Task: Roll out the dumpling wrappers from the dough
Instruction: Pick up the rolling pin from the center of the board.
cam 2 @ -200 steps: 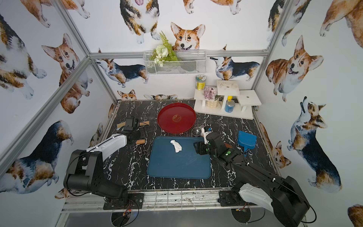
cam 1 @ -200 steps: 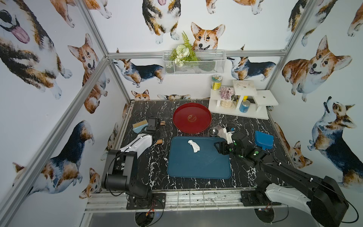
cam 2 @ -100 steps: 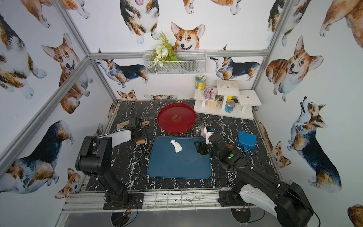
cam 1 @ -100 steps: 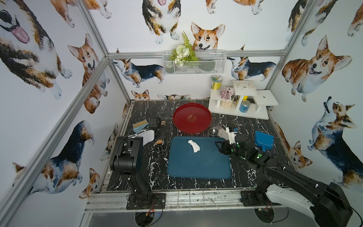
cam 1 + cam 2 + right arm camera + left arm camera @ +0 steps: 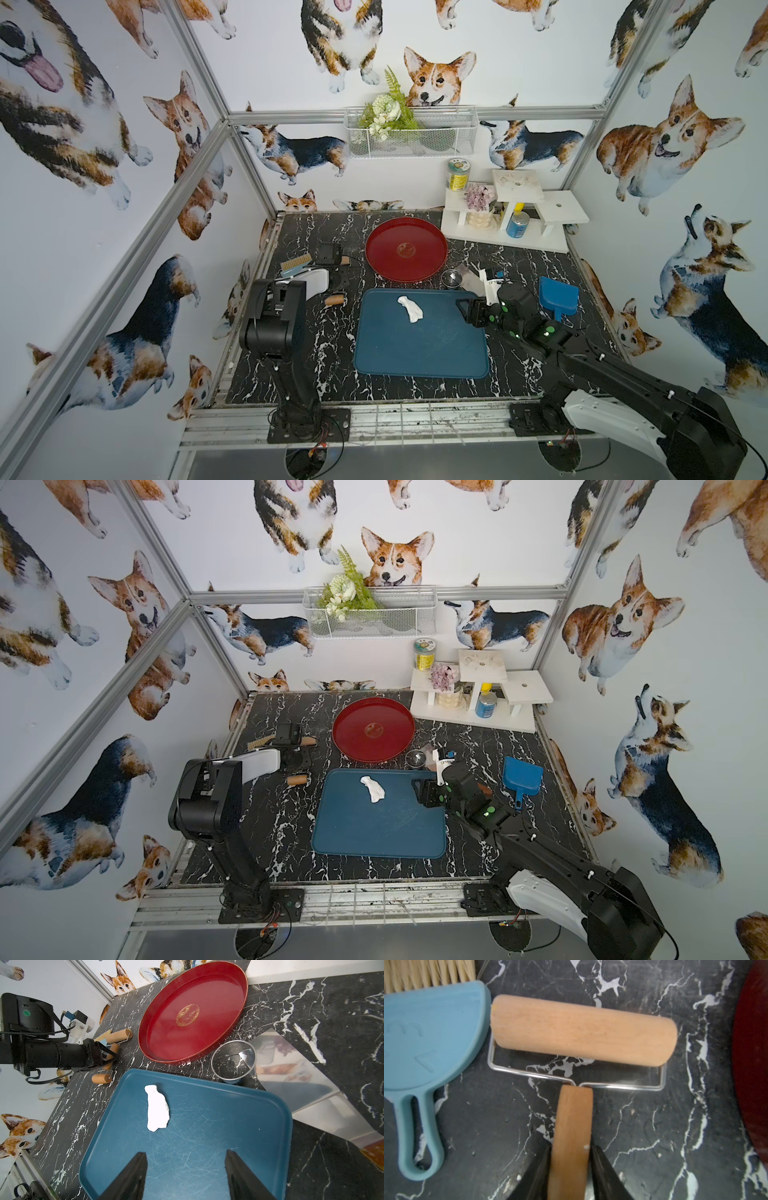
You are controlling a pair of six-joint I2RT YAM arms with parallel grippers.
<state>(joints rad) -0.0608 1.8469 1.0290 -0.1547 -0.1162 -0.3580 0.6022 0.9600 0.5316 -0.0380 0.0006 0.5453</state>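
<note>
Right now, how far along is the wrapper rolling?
Done: nothing rolled. The dough is a lump on the blue tray, and the red plate is bare. In hand: the left claw clamps the handle of the roller, which lies on the table. The right claw is open. Left: all the rolling.

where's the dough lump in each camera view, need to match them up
In a top view: the dough lies on the blue tray, far half, near the red plate.
In a top view: dough in the same spot.
Left wrist: not in it; a roller is central.
Right wrist: dough on the tray, beyond the right gripper.
Shared landmark: the red plate, in all four views.
</note>
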